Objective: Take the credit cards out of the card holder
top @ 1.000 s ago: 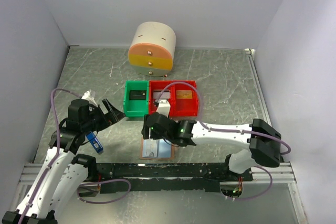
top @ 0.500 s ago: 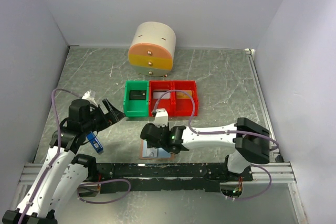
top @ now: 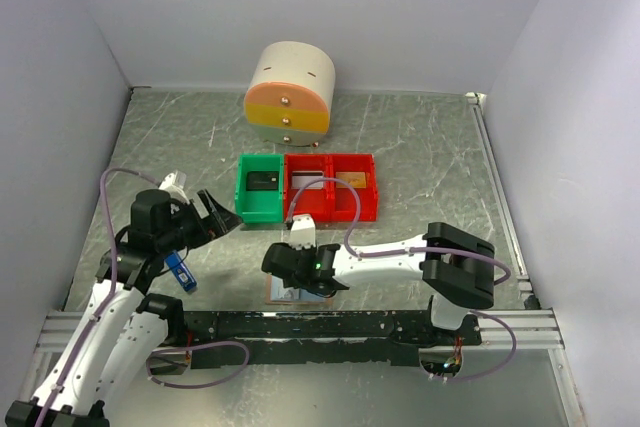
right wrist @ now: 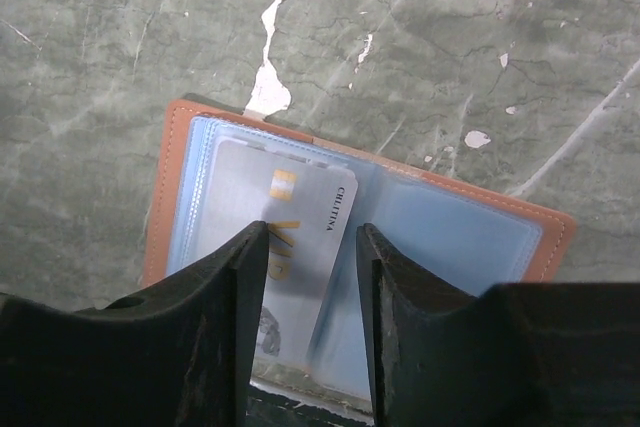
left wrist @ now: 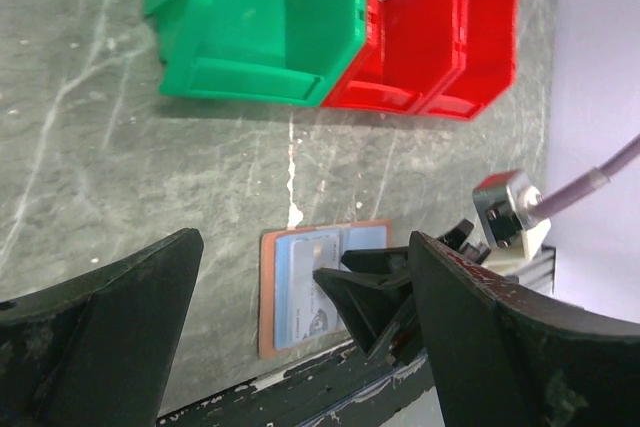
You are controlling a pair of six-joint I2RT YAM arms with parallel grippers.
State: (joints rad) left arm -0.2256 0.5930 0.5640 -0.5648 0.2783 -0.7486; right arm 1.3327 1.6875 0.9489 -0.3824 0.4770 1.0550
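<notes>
The card holder (right wrist: 450,232) lies open on the table near the front rail, tan-brown with pale blue pockets. A silvery credit card (right wrist: 290,212) with a gold chip sits in its left pocket. My right gripper (right wrist: 310,237) is open and empty, hovering just over the holder with its fingers on either side of the card's right edge. In the top view the right gripper (top: 283,269) covers most of the holder (top: 285,294). My left gripper (top: 215,215) is open and empty, off to the left. The left wrist view shows the holder (left wrist: 268,297) and the card (left wrist: 305,287) between its open fingers.
A green bin (top: 260,187) and two joined red bins (top: 332,187) stand behind the holder. A round drawer unit (top: 290,94) is at the back. A small blue-and-black gadget (top: 178,269) lies by the left arm. The black front rail (top: 330,325) runs just below the holder.
My right gripper has moved toward the near edge and come down over the card holder. The left arm has stayed in place.
</notes>
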